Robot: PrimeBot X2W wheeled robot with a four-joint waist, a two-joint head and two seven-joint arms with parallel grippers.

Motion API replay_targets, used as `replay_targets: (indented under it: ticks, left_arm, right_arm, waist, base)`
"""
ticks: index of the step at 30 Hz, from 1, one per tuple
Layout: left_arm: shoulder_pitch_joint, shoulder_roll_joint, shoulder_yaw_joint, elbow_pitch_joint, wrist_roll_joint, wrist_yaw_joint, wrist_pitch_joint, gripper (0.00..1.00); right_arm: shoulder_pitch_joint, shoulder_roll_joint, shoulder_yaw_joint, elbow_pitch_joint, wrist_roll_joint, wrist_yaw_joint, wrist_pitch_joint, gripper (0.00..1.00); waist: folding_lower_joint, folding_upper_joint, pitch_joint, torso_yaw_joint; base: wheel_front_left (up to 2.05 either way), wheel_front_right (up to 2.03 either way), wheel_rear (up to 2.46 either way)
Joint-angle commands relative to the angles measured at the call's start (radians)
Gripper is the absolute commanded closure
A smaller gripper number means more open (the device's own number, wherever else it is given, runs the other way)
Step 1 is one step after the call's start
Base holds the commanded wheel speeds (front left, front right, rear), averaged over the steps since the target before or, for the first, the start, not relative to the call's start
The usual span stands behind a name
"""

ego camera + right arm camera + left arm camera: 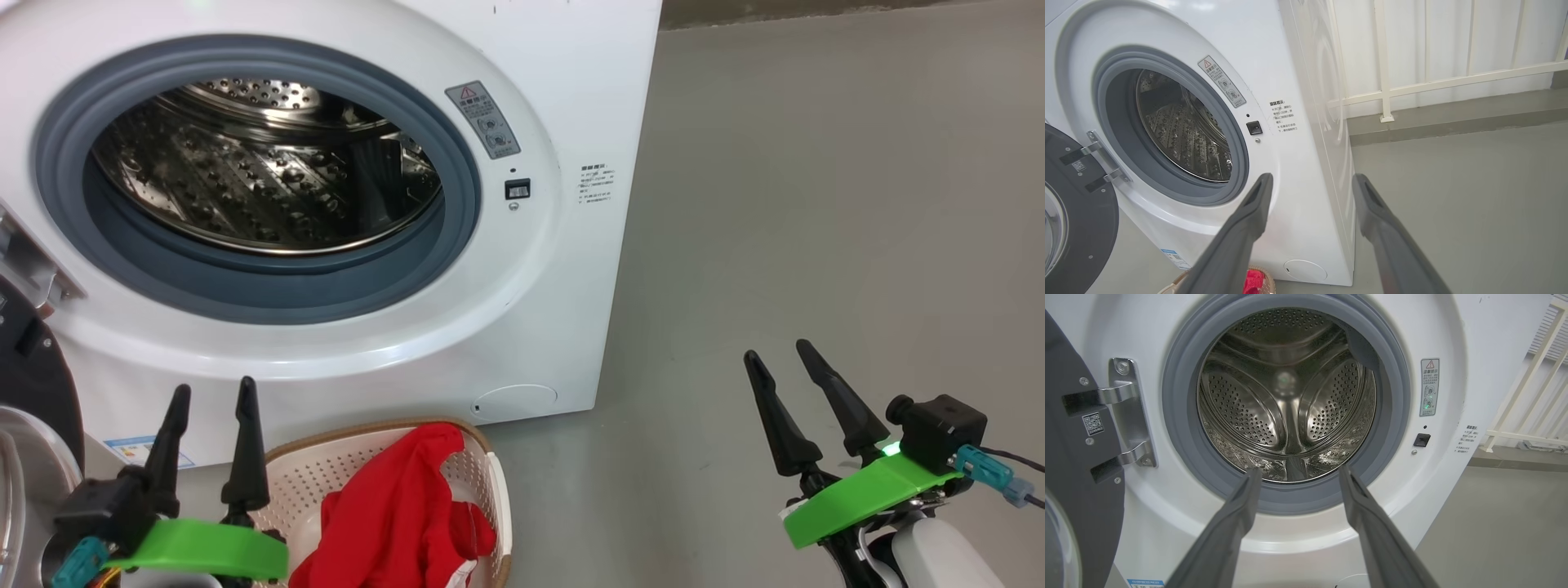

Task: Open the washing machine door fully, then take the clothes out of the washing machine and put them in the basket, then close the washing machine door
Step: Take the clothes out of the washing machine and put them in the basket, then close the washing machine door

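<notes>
The white washing machine (563, 106) stands with its steel drum (1286, 400) showing no clothes inside. Its black-rimmed door (33, 384) hangs swung open at the left, also seen as the door (1073, 465) and the door (1077, 212). Red clothes (400, 506) lie in the cream basket (482, 474) on the floor in front of the machine. My left gripper (211, 396) is open, held above the basket's left side, nothing between its fingers. My right gripper (780, 353) is open over bare floor to the machine's right, empty.
Grey floor (816, 204) spreads to the right of the machine. A white railing (1412, 85) runs along the wall behind it. The basket's rim and a bit of red cloth (1254, 281) show at the bottom of the right wrist view.
</notes>
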Motion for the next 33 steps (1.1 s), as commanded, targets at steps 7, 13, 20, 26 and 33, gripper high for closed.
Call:
replay_targets:
  ticks: [7,13,20,26,33]
  left_arm:
    - [0.019,0.035,0.047,-0.092,-0.008,0.019,0.002,0.0]
    - [0.029,0.044,0.048,-0.103,-0.008,0.024,0.002,0.0]
    - [0.032,0.046,0.047,-0.102,-0.011,0.026,0.001,0.0]
    - [0.032,0.046,0.042,-0.095,-0.014,0.025,0.001,0.0]
    - [0.032,0.047,0.039,-0.084,-0.018,0.025,-0.001,0.0]
  right_arm:
    - [-0.003,-0.014,0.013,-0.031,0.01,0.002,-0.005,0.0]
    - [-0.004,-0.016,0.018,-0.031,0.01,0.002,-0.005,0.0]
    - [-0.006,-0.02,0.021,-0.031,0.011,0.002,-0.005,0.0]
    - [-0.005,-0.022,0.023,-0.03,0.01,0.002,-0.005,0.0]
    - [-0.005,-0.024,0.027,-0.027,0.011,0.002,-0.005,0.0]
  waist:
    - [0.0,-0.0001,0.001,0.0]
    - [0.0,-0.0001,-0.001,0.0]
    - [0.0,-0.0001,-0.001,-0.002]
    - [0.0,-0.0001,-0.003,-0.001]
    - [0.0,-0.0001,-0.006,-0.002]
  base:
    - [0.0,0.0,0.0]
    - [0.0,0.0,0.0]
    - [0.0,0.0,0.0]
    - [0.0,0.0,0.0]
    - [0.0,0.0,0.0]
